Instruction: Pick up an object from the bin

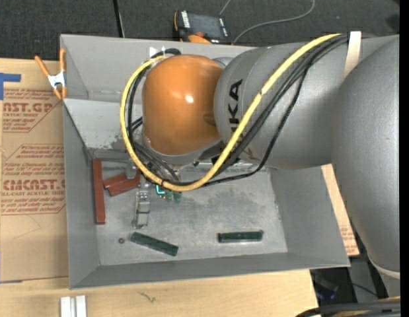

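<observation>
Reddish-brown block (120,184) lay in the grey bin (221,207), a long reddish-brown stick (98,193) just left of it, the end effector (143,209) just right of it, open or closed I could not tell, and one dark green bar (154,243) below it, another green bar (240,236) farther right.

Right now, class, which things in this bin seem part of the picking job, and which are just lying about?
Likely in the job: grey bin; gripper, low in its left half; short red-brown block, nearest to it.
Lying about: long red-brown bar by the left wall; dark green bar near the front; second dark green bar to its right.
</observation>
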You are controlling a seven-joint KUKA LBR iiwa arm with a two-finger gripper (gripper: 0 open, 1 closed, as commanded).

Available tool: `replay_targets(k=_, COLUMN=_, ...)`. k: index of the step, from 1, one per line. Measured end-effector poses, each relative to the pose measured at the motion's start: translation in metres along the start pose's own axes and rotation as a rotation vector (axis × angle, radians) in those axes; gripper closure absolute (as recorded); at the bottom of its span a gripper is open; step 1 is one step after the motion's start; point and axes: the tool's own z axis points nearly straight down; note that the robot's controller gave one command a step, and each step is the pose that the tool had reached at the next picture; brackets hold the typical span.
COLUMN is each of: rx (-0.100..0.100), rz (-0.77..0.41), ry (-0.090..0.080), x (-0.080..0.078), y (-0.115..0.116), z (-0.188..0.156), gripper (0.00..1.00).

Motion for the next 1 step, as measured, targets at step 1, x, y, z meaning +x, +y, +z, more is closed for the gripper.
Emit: replay_targets(k=1, rx=0.0, rz=0.004, ry=-0.004, x=-0.0578, y=-0.0119, z=0.139, gripper=0.0)
